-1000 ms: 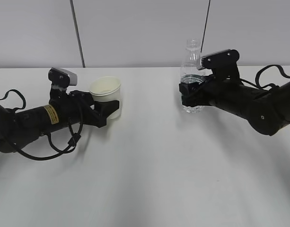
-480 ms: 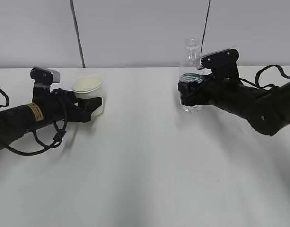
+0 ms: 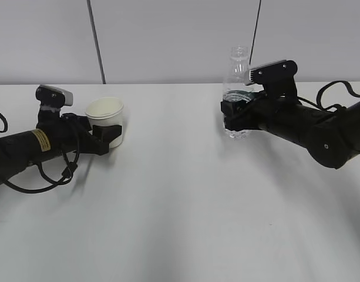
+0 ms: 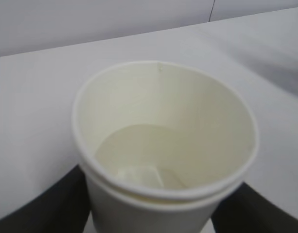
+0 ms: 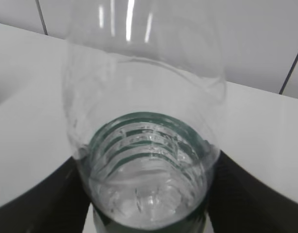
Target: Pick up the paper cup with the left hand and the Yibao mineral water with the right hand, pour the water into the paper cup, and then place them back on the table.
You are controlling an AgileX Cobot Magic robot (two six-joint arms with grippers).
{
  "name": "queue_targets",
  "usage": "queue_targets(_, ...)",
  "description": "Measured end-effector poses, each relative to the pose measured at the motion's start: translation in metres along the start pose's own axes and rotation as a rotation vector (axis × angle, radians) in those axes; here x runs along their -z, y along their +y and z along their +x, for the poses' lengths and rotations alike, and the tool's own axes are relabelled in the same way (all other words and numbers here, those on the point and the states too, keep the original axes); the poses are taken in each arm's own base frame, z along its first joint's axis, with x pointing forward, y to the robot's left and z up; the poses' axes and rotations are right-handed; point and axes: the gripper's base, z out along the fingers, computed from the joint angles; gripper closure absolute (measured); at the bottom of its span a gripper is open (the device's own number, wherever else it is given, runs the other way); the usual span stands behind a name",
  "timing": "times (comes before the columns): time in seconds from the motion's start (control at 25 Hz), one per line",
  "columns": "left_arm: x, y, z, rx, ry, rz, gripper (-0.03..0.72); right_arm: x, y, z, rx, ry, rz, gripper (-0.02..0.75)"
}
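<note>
Paper cup [image 3: 106, 117]: light, thin-walled, likely crushable; best held mid-wall, gently. White, cream interior, rolled rim, upright at 9 o'clock on the desk [image 3: 180, 205], clasped by the left end effector [image 3: 109, 136].
Yibao mineral water [image 3: 237, 97]: clear, capless, green band; probably slippery. Upright at 2 o'clock, clasped at the band by the right end effector [image 3: 232, 113].

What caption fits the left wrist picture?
Black claw hugging a white paper cup with a little water inside.
</note>
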Motion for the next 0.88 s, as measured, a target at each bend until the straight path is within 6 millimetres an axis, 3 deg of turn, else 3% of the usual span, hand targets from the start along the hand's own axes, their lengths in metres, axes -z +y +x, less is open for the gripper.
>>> queue_targets(0.64, 0.0000, -0.0001, 0.0000, -0.005, 0.000, 0.001, 0.232, 0.0000, 0.0000, -0.0004, -0.012, -0.005, 0.000, 0.251)
queue_targets(0.88, 0.0000, -0.0002, -0.0004, -0.005, -0.004, 0.002, 0.164, 0.0000, 0.0000, -0.0005, -0.012, -0.005, 0.000, 0.251)
